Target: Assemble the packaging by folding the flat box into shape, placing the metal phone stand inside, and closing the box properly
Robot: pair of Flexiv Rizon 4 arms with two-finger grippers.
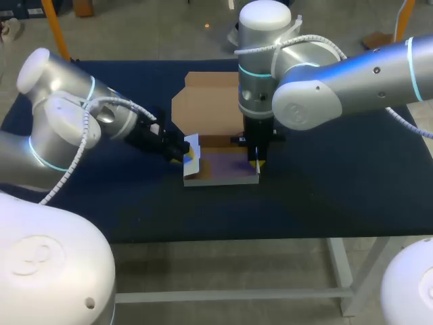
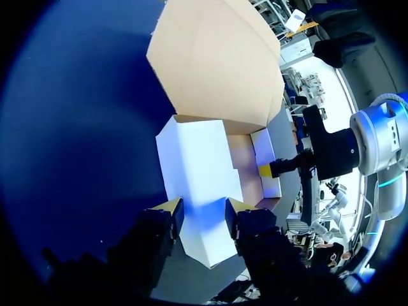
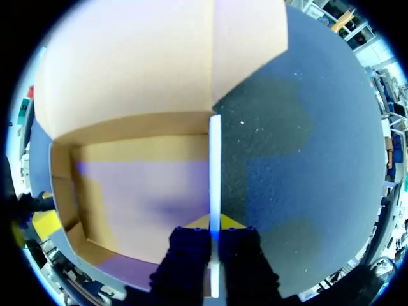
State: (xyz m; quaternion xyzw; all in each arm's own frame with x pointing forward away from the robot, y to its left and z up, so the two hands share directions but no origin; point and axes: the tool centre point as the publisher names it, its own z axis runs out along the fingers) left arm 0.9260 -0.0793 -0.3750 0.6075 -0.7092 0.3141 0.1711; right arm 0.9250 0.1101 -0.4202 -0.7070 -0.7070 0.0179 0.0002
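The cardboard box [image 1: 220,169] stands half folded at the middle of the dark table, its brown lid flap [image 1: 206,101] lying flat behind it. My left gripper [image 1: 184,152] is at the box's left side. In the left wrist view it [image 2: 204,210] is open, its yellow tips astride the white left side flap [image 2: 197,166]. My right gripper [image 1: 257,162] comes down from above and is shut on the box's thin right wall [image 3: 215,166], which stands upright between its fingers [image 3: 212,224]. The inside of the box [image 3: 146,191] is bare. No metal phone stand is in view.
Dark blue table cloth [image 1: 325,183] spreads on all sides of the box, with room in front and to the right. My right arm's wrist [image 2: 331,153] stands close over the box's far side as seen from the left gripper.
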